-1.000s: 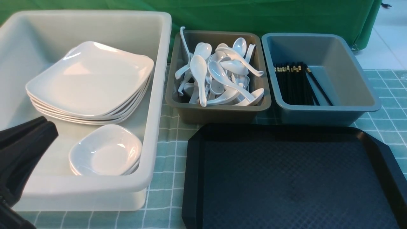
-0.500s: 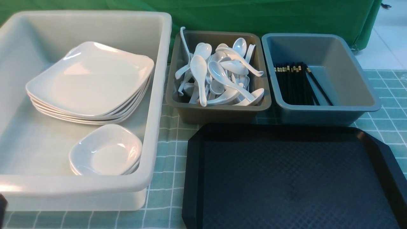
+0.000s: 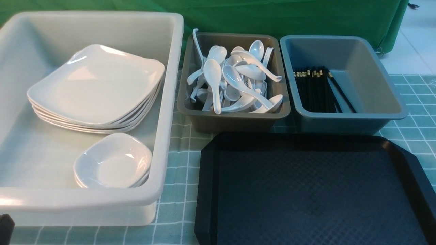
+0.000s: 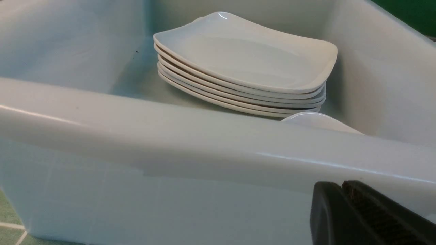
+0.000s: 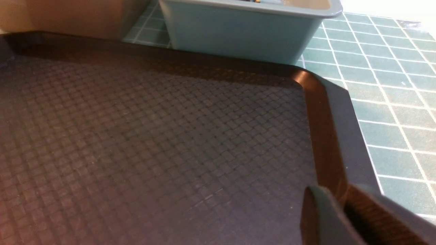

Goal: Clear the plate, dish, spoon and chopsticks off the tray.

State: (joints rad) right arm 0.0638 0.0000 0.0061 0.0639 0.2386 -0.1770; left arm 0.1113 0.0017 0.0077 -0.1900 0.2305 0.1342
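The black tray (image 3: pixel 306 190) lies at the front right with nothing on it; it also shows in the right wrist view (image 5: pixel 153 136). White square plates (image 3: pixel 98 81) are stacked in the big white tub (image 3: pixel 102 200), with small white dishes (image 3: pixel 114 163) in front of them. White spoons (image 3: pixel 235 81) fill the brown-grey tub (image 3: pixel 235 119). Black chopsticks (image 3: pixel 315 90) lie in the blue-grey tub (image 3: pixel 374 88). My left gripper (image 4: pixel 340 185) is shut and empty, low outside the white tub's near wall (image 4: pixel 170 136). My right gripper (image 5: pixel 340 195) is part open and empty over the tray's right rim.
The table has a green checked cloth (image 3: pixel 177 190) and a green curtain (image 3: pixel 272 17) behind it. A black tip of my left arm (image 3: pixel 5 224) shows at the front left corner. The two smaller tubs stand side by side behind the tray.
My left gripper has dropped down and back from in front of the white tub; only a small black tip remains in the front view. Nothing else moved.
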